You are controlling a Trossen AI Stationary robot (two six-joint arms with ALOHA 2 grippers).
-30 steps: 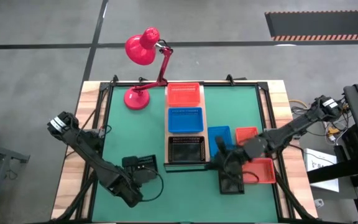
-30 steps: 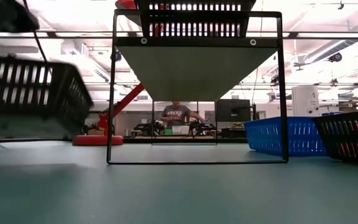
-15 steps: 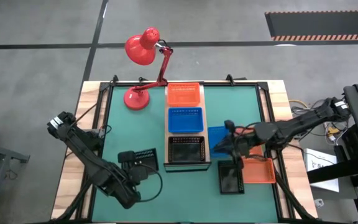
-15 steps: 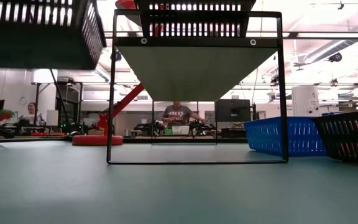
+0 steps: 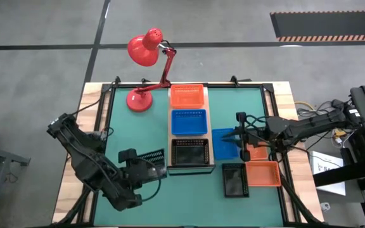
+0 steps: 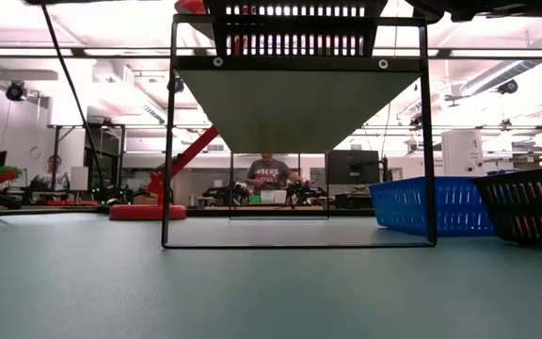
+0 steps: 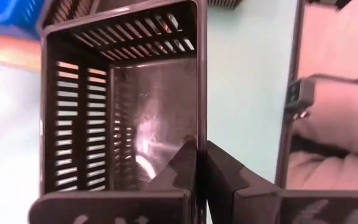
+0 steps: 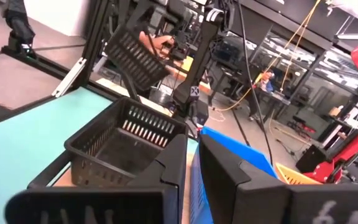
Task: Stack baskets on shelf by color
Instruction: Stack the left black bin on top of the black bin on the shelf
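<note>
While lifted off the tabletop (image 5: 132,126), left arm holds black basket (image 5: 149,158)
Left fingers (image 7: 191,171) pinched on its wall; right fingers (image 8: 219,158) nearly closed, grip on blue basket (image 5: 224,142) unclear

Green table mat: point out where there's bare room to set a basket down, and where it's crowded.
Free: the wide strip of green table mat in front of the red desk lamp, left of the light-wood shelf, and the near edge. Crowded: right of the shelf, where loose blue, black and red-orange mesh baskets cluster.
</note>
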